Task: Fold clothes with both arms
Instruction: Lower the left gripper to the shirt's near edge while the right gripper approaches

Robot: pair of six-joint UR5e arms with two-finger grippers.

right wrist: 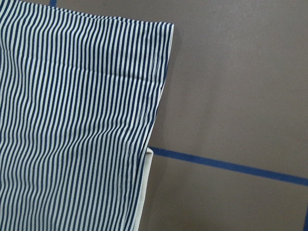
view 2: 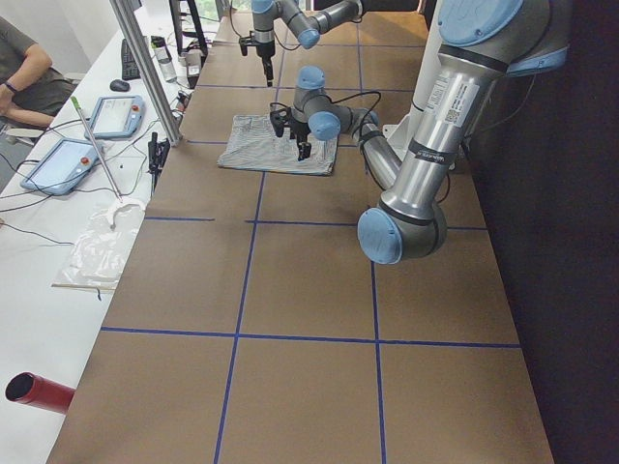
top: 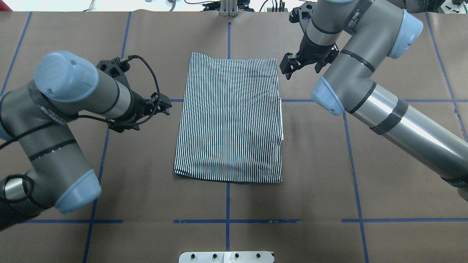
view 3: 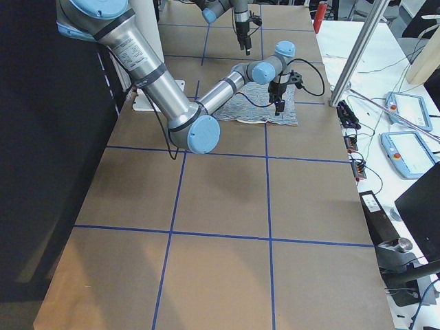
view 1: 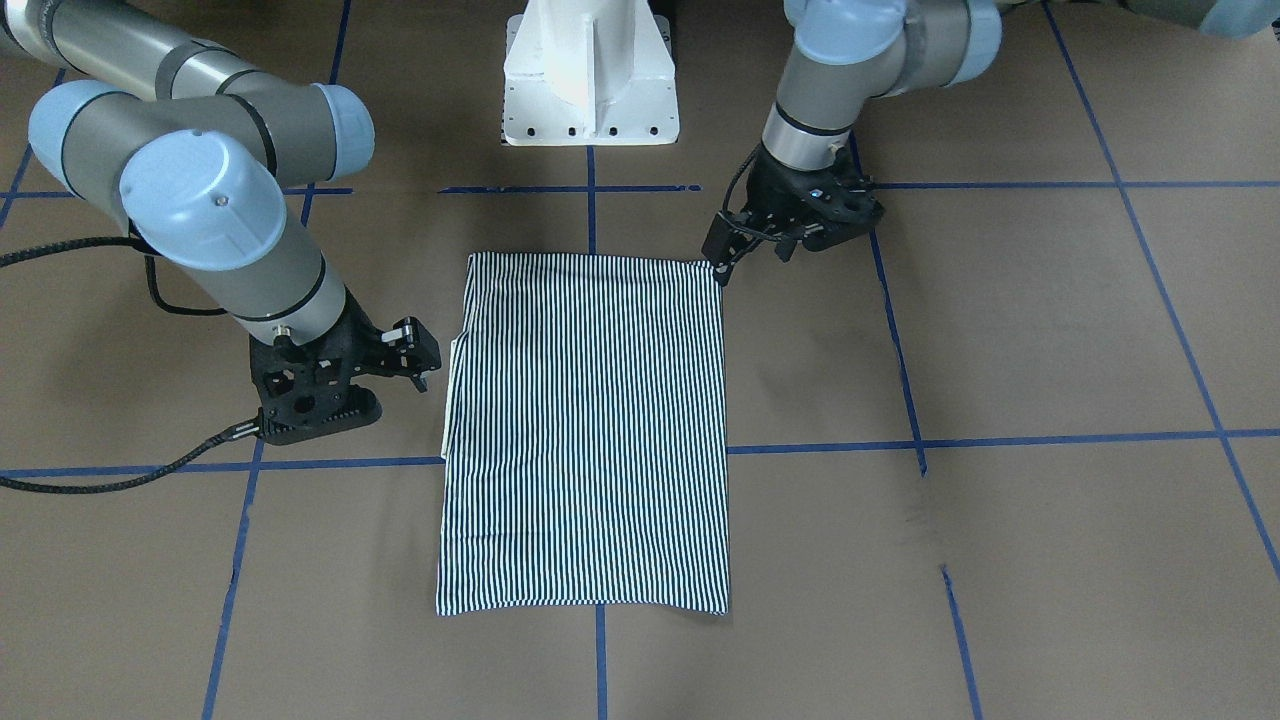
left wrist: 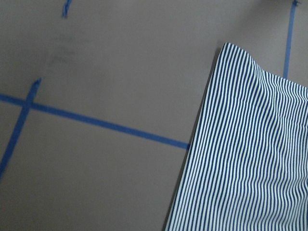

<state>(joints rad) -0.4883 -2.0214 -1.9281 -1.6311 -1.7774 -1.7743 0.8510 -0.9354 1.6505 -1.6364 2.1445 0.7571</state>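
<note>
overhead exterior: a navy-and-white striped polo shirt [top: 228, 117], folded to a rectangle, lies mid brown paper worktop [top: 365, 164]. left arm's black fingers [top: 163, 104] hover beside its left edge, right arm's black fingers [top: 287, 65] by its far right corner. neither holds cloth; spread or pressed together, i cannot tell. likely next: pinch one short edge's corners and fold across. white lettering [top: 354, 19] on the right arm is unreadable.

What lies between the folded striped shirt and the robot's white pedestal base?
Only bare brown table crossed by blue tape lines; the front-facing view shows this stretch between the striped shirt and the pedestal base.
</note>
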